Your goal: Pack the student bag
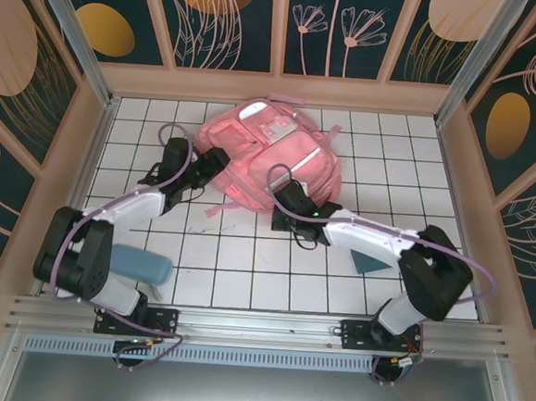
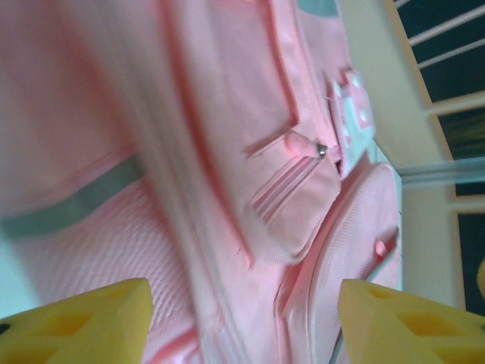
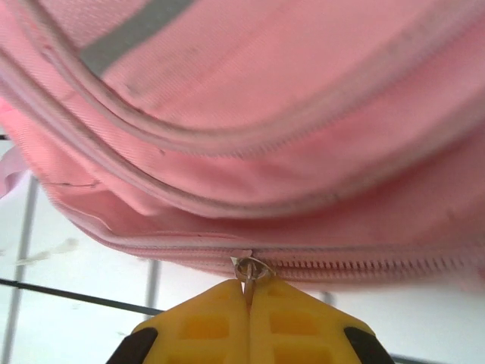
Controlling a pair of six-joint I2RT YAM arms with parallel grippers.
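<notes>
The pink student bag [image 1: 277,150] lies flat on the white tiled table, toward the back middle. My left gripper [image 1: 211,164] is at the bag's left edge. In the left wrist view it [image 2: 242,330] stands open, its yellow fingertips [image 2: 83,322] far apart over pink fabric, a grey stripe and a front pocket with a small zip pull [image 2: 321,150]. My right gripper [image 1: 279,188] sits at the bag's near edge. Its yellow fingers [image 3: 248,307] are shut on the metal zipper pull [image 3: 248,273] of the bag's main zip, which runs off to the right.
A blue case [image 1: 142,267] lies near the left arm's base at the front left. A dark teal flat piece [image 1: 372,262] lies under the right arm. Wooden walls [image 1: 275,88] enclose the table at the back and on both sides.
</notes>
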